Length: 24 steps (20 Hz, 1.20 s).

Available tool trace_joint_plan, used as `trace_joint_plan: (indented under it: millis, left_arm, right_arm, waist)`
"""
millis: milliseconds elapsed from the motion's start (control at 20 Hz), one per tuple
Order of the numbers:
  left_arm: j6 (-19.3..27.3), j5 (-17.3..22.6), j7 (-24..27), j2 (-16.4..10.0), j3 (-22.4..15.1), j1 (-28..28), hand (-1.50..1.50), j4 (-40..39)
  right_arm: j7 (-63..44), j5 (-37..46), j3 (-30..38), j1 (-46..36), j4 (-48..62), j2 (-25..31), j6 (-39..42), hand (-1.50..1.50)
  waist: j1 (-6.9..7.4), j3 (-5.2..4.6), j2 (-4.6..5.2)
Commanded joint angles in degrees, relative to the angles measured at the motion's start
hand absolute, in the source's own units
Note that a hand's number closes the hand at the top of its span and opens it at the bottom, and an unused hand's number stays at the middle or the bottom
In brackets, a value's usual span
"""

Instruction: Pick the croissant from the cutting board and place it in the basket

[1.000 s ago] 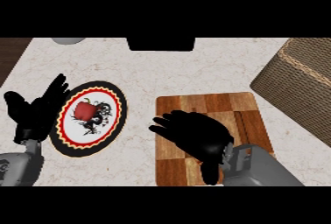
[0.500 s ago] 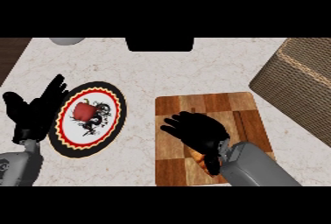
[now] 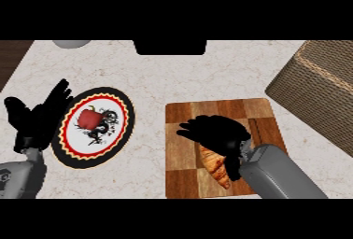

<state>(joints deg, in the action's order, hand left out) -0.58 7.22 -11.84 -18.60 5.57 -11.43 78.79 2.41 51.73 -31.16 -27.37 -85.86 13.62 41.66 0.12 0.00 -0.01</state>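
A golden-brown croissant [image 3: 216, 169] lies on the wooden cutting board [image 3: 182, 182], partly hidden under my right hand [image 3: 215, 133]. That hand's fingers stretch out to the left over the croissant's upper end, and only the lower half of the pastry shows. The woven basket [image 3: 318, 86] stands at the right edge, beyond the board. My left hand [image 3: 36, 117] rests open with fingers up at the left edge, beside a plate.
A round plate [image 3: 76, 150] with a red, white and black rim lies left of the board and carries a red pepper [image 3: 89, 118]. A grey object [image 3: 72, 43] and a dark block [image 3: 169, 46] sit at the counter's far edge.
My right hand has moved slightly forward over the board, its fingers stretched out over the croissant, which now shows below the hand. The left hand has stayed put.
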Motion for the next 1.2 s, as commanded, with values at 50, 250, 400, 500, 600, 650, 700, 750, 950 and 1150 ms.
trace_joint_plan:
  millis: [50, 250, 400, 500, 600, 650, 700, 750, 950, 1150]
  left_arm:
    - [-0.17, -0.66, -2.61, 0.68, 0.27, 0.06, 0.0, 3.33]
    - [-0.31, -1.48, -2.78, 1.29, 1.3, -3.89, 0.0, -1.15]
    - [-1.45, -0.63, -3.23, 0.73, 2.09, 1.78, 0.0, 4.69]
    - [-2.11, -0.34, -3.27, 1.18, 2.23, -1.03, 0.0, 2.8]
    - [-1.18, -2.69, 1.93, 1.89, 2.14, 1.18, 0.0, -1.01]
    - [-1.03, -1.65, -4.9, 2.06, 1.27, 2.93, 0.0, 6.67]
    - [-0.66, -2.98, 0.98, 2.92, 1.92, -0.97, 0.0, -0.41]
    - [-2.67, -1.22, -3.52, 1.32, 2.58, -1.06, 0.0, 1.09]
    - [-3.16, -1.61, -1.42, 1.26, 3.42, -0.4, 0.0, 1.18]
    - [-1.06, -3.43, -2.62, 4.01, 1.25, 1.86, 0.0, 4.99]
  right_arm:
    - [5.44, 1.41, 0.88, 2.56, 0.68, 0.28, 0.02, -1.5]
    - [4.32, 3.4, 1.06, 4.48, -3.93, -0.66, 3.23, -1.5]
    - [6.8, 6.87, 0.13, 5.04, -3.47, 1.28, -0.39, -1.5]
    - [3.98, 9.0, -0.76, 7.36, -3.66, -0.62, -0.99, -1.5]
    - [5.44, 11.85, -2.91, 8.11, 0.42, -0.93, -6.9, -1.5]
    - [6.79, 11.38, -1.1, 7.52, -1.75, 1.18, -3.52, -1.5]
    - [4.41, 12.98, -2.37, 4.79, 1.07, -3.7, -3.09, -1.5]
    - [8.16, 13.68, -1.17, 4.79, 3.7, -1.17, -6.7, -1.5]
    - [8.77, 17.38, -4.52, 6.84, 3.48, -1.43, -7.2, 1.5]
    - [13.32, 20.61, -4.94, 5.29, 6.81, 0.88, -10.38, 1.5]
  waist:
    - [0.01, 0.01, -0.02]
    - [-0.21, -0.01, -0.01]
    - [0.03, 0.01, -0.06]
    - [-0.11, 0.0, -0.05]
    - [0.02, 0.0, 0.04]
    - [0.13, 0.01, -0.07]
    - [-0.01, -0.01, 0.03]
    - [0.06, 0.0, 0.03]
    - [-0.02, 0.0, 0.0]
    - [0.12, 0.01, -0.01]
